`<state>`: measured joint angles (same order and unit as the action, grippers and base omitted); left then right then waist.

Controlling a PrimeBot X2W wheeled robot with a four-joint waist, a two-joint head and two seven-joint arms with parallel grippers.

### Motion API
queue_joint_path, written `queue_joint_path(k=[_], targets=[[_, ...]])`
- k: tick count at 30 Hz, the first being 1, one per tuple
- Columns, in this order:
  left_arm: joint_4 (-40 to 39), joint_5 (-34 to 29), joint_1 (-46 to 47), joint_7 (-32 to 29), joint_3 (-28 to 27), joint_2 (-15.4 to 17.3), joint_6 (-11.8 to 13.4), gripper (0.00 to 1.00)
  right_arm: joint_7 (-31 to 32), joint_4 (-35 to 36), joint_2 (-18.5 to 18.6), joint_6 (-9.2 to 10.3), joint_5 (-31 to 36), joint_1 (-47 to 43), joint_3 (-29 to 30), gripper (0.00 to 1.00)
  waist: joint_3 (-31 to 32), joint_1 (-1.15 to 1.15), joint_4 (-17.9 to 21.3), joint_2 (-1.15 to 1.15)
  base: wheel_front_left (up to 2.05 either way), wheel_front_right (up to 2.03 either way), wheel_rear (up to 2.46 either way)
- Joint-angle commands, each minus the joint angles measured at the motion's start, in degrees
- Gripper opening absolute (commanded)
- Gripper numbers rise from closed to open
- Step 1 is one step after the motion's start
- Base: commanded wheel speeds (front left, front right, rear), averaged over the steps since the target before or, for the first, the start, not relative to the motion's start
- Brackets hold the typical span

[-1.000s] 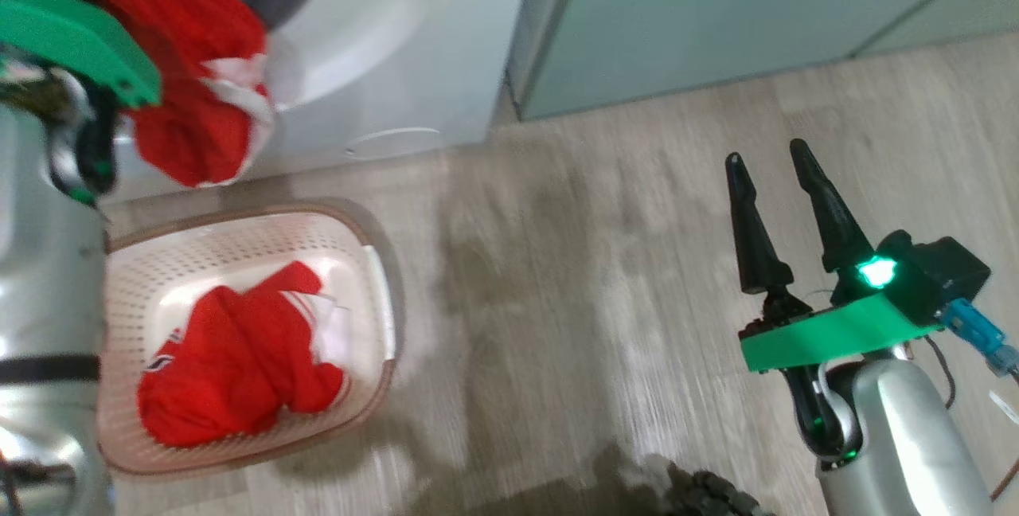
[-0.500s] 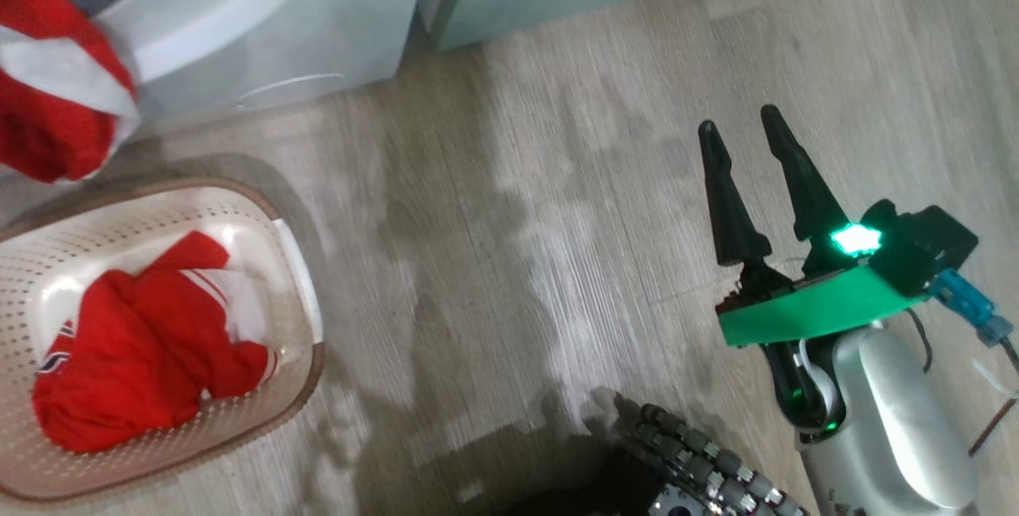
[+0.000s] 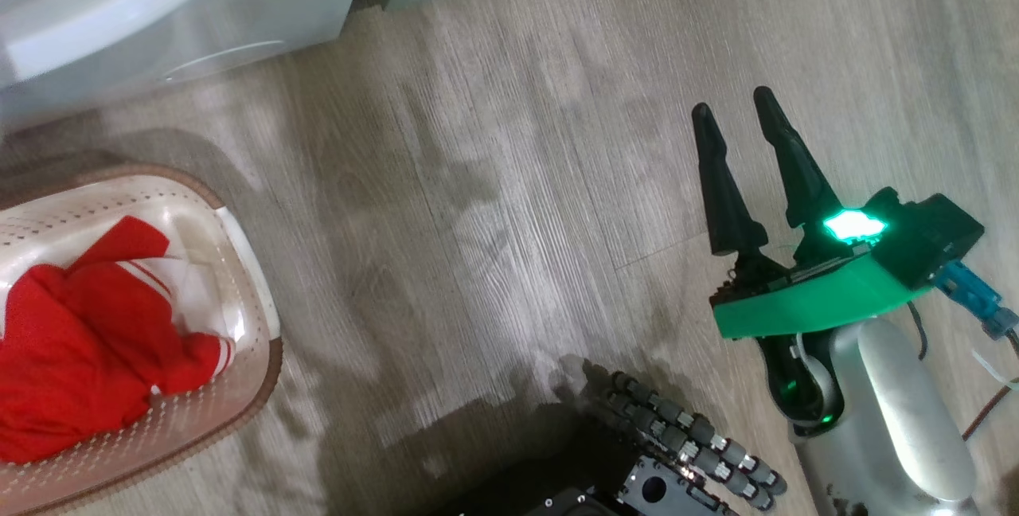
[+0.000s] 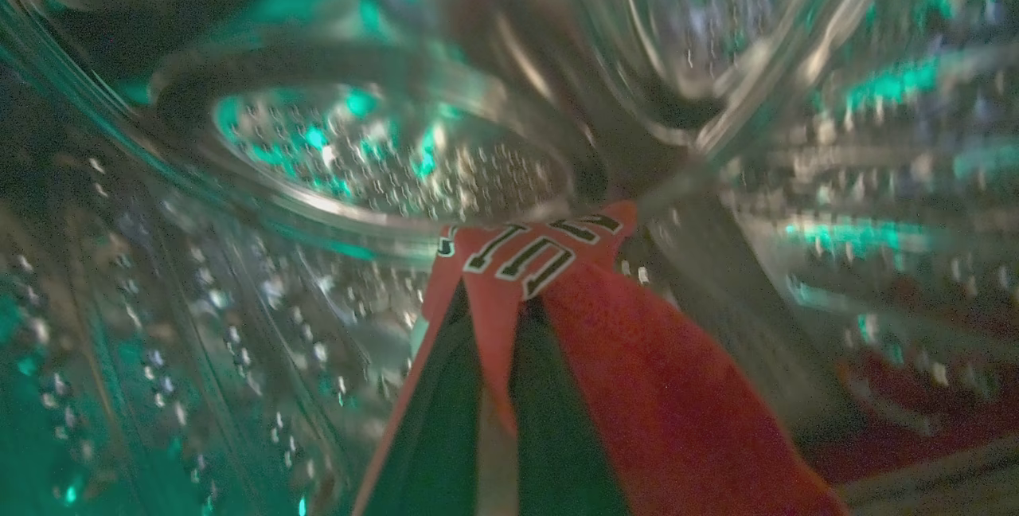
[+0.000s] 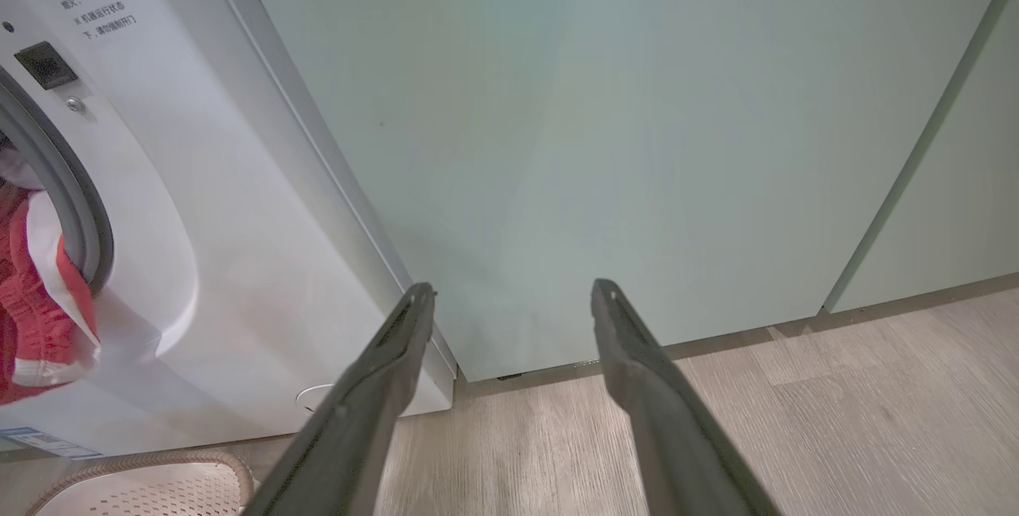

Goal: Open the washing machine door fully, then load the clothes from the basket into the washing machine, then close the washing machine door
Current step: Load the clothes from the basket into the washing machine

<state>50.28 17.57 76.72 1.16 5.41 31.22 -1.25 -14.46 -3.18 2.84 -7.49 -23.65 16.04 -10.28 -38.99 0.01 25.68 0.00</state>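
Note:
My left gripper (image 4: 495, 301) is inside the washing machine's steel drum (image 4: 382, 158), shut on a red garment (image 4: 637, 357) with white-edged lettering. In the right wrist view, red clothes (image 5: 40, 301) with white trim hang out over the grey gasket (image 5: 76, 205) of the white washing machine (image 5: 199, 221). More red clothes (image 3: 80, 349) lie in the cream basket (image 3: 267, 365) on the floor at the head view's left, below the washing machine (image 3: 159, 6). My right gripper (image 3: 732, 102) hovers open over the floor at the right, holding nothing; its fingers (image 5: 398, 357) point at the cabinet. The washing machine door is out of view.
Pale green cabinets (image 5: 637, 142) stand right of the machine. Bare wood floor (image 3: 493, 181) stretches between the basket and my right arm. My dark base with its cable chain (image 3: 685, 436) shows at the bottom edge. The basket's corner (image 5: 143, 484) sits below the machine.
The head camera has swung, so the basket and machine slid toward the left edge, and the left arm with its hanging red garment has left the picture. The right gripper stays open.

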Motion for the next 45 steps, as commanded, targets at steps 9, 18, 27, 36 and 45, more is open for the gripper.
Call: queue_joint_path(k=[9,18,27,36,45], targets=[[-0.39,-1.13,5.21,6.92,-0.6,4.31,1.37,0.0,-0.53,1.83,0.04,0.0,-1.19,0.27,-2.63,1.0,-1.66,-0.01,0.55,0.0,0.0,0.0,0.0],[4.48,1.25,0.08,10.44,-1.2,3.02,-0.13,0.44,-0.53,1.57,0.04,0.0,-1.39,0.78,-2.73,1.0,-1.58,-0.01,-0.32,0.0,0.0,0.0,0.0],[4.62,0.74,-3.46,12.28,0.7,0.82,-0.22,1.0,-0.53,0.86,0.04,0.0,-0.75,0.87,-1.58,1.0,1.16,-0.01,-2.37,0.0,0.0,0.0,0.0],[0.75,1.76,-12.69,13.35,1.1,-3.1,1.47,1.0,-0.53,0.42,0.04,0.0,0.85,-0.24,0.59,1.0,5.75,-0.01,-5.86,0.0,0.0,0.0,0.0],[-17.35,4.28,-29.53,13.79,-1.31,-8.15,5.19,1.0,-0.53,-0.47,0.04,0.0,3.13,-1.01,2.57,1.0,10.12,-0.01,-10.36,0.0,0.0,0.0,0.0]])
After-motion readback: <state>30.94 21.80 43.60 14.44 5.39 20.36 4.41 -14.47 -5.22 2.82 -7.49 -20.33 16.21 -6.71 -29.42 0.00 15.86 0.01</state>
